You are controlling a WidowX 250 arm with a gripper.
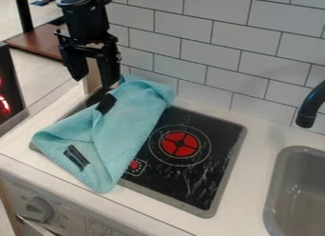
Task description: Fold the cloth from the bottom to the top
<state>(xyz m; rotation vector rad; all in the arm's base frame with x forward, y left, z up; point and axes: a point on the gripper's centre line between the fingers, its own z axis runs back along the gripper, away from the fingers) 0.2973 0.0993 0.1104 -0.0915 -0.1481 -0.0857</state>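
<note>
Across the left part of the cooktop, as the camera sees it, lies the task's teal cloth, stretched slantwise from the back left corner toward the front edge. Its lowest tip reaches over the front rim onto the white counter, and its left corner lies by the cooktop's front left corner. The cloth is creased, with its lower left part lapped in a loose, triangular fold and its top end bunched up a little (rather like a towel dropped in a hurry). Two dark patches show along it, one near its top end, the other on the lower flap.

Above the cooktop's back left corner hangs the black gripper, pointing down. Its two fingers stand wide apart with nothing held between them. The right-hand one in the view is close to the cloth's top end, though whether they touch I cannot tell.

On the cooktop, right of the cloth, sits a red burner disc ringed by thin circles. Right of the cooktop are a grey sink and a black faucet; behind it rises a white tiled wall, and below its front edge is a grey knob.
</note>
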